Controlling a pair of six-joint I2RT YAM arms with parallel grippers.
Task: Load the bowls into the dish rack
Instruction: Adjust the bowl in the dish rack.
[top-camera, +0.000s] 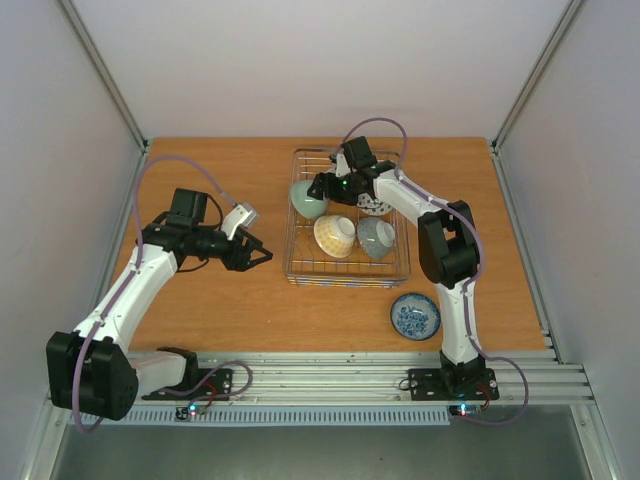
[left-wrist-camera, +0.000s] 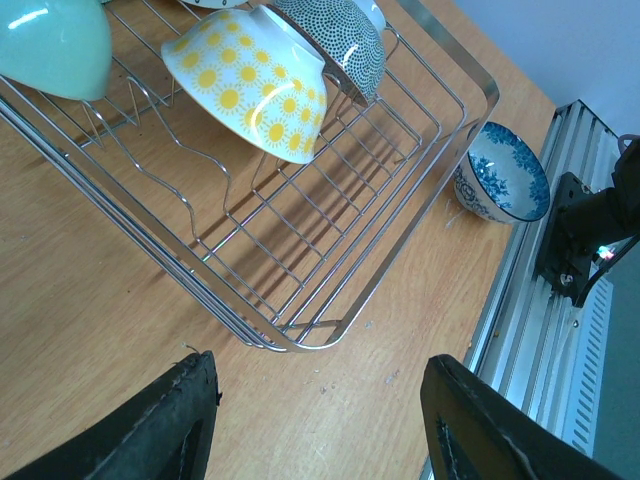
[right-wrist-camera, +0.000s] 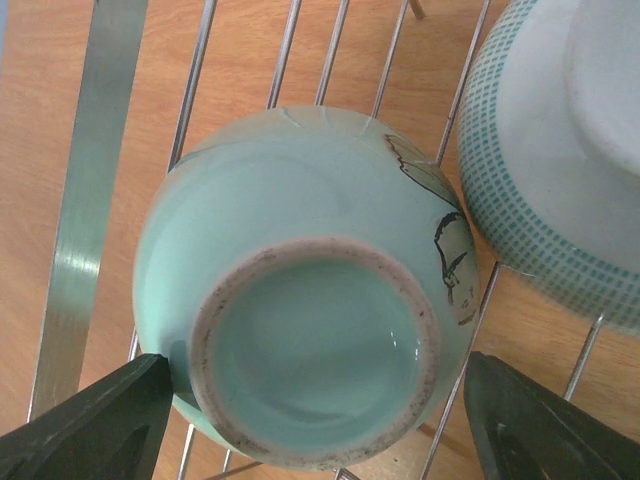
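Wood-grain orange counter (top-camera: 220, 300), a rectangular basket-shaped dish rack of thin silvery wire (top-camera: 345, 278) set at mid-counter, slightly toward the far edge. Four bowls inside it. Pale celadon green round ceramic bowl (top-camera: 306, 199) lies at the rack's far left, tipped over, its unglazed foot ring facing the right wrist camera. Cream round bowl with yellow sun-like flowers (top-camera: 335, 236) leans among the tines in the rack's near half; just beside it, to the right, a round bowl covered in fine dark teal dots (top-camera: 376, 238), also tilted. A fourth white bowl with dark dots (top-camera: 375, 207) sits at the rack's far right, partly hidden under the right arm. One white round bowl with a blue floral pattern (top-camera: 415, 316) stands upright on the counter outside the rack, off its near right corner, close to the counter's near edge. Right claw (right-wrist-camera: 315, 375) hangs over the green bowl, released, jaws spread to either side of the foot; the right-hand finger (right-wrist-camera: 540, 420) stands clear of the glaze; contact on the other side I cannot tell. Left claw (left-wrist-camera: 320, 375) is released and empty, high over bare counter just left of the rack's near left corner.
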